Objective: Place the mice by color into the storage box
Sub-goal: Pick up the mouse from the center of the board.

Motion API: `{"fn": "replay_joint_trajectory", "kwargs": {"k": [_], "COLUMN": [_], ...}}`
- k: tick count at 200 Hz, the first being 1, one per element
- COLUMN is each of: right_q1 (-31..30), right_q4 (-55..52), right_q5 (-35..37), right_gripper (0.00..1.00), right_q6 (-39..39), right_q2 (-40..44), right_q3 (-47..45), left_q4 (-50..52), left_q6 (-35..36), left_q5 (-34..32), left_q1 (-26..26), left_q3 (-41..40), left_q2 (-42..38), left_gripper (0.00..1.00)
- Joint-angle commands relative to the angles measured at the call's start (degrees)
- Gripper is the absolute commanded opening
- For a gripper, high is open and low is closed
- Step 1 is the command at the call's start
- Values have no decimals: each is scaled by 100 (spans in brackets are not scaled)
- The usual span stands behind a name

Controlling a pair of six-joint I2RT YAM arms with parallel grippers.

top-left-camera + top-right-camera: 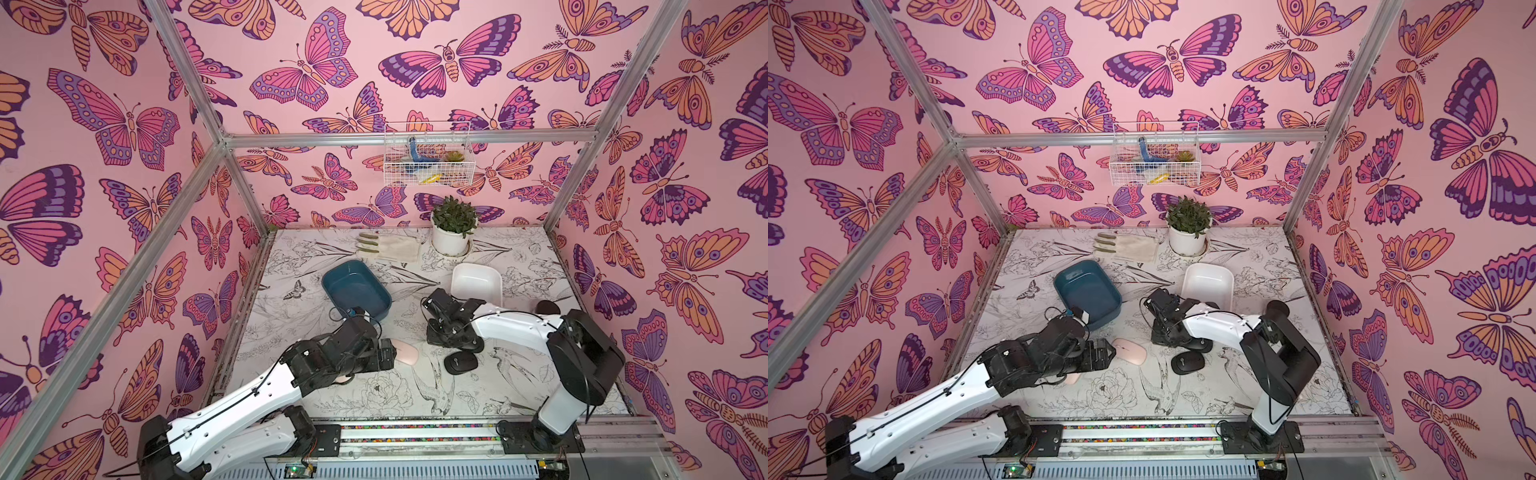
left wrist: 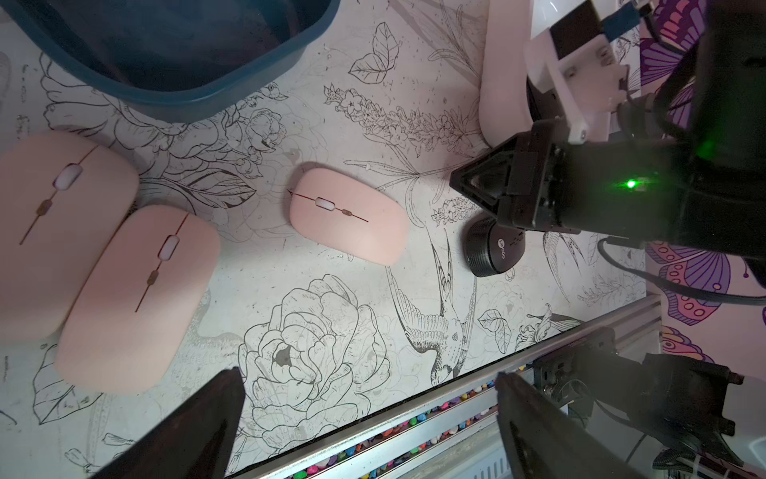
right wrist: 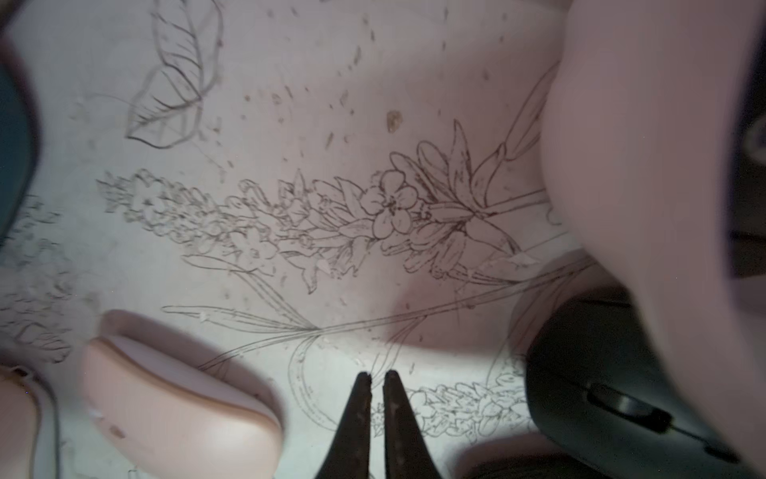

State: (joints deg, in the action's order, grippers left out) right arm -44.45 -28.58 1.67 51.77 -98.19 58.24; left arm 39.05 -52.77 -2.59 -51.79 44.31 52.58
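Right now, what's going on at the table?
One mouse is sorted so far: the blue tub looks empty and the white tub has a black mouse in it. The right gripper is shut on nothing, fingers nearly touching above bare table, beside a black mouse. The left gripper hangs open near three pink mice, holding none.

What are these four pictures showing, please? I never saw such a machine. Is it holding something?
Two robot arms stand at a table. Two pictures look down from overhead; two come from cameras on the arms' wrists. On the table lie three pink mice, for example this one, black mice, an empty blue box and a white box with a black mouse in it. The left gripper is open and holds nothing. The right gripper is shut on nothing, with a black mouse beside it.
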Motion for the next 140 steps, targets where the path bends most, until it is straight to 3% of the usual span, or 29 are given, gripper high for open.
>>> {"fn": "replay_joint_trajectory", "kwargs": {"k": [1,80,140], "right_q1": [6,-339,-816], "right_q4": [-232,-550,-1025], "right_q5": [143,453,619], "right_gripper": [10,10,11], "right_q6": [-120,149,516], "right_q2": [49,775,1851], "right_q3": [-73,-1022,-1668], "left_q4": [136,112,114], "left_q6": [-14,26,-25], "left_q5": [-102,-111,-103], "left_q1": [-24,-24,-24], "left_q3": [-120,-111,-210], "left_q2": [-91,27,-69], "left_gripper": [99,99,99]}}
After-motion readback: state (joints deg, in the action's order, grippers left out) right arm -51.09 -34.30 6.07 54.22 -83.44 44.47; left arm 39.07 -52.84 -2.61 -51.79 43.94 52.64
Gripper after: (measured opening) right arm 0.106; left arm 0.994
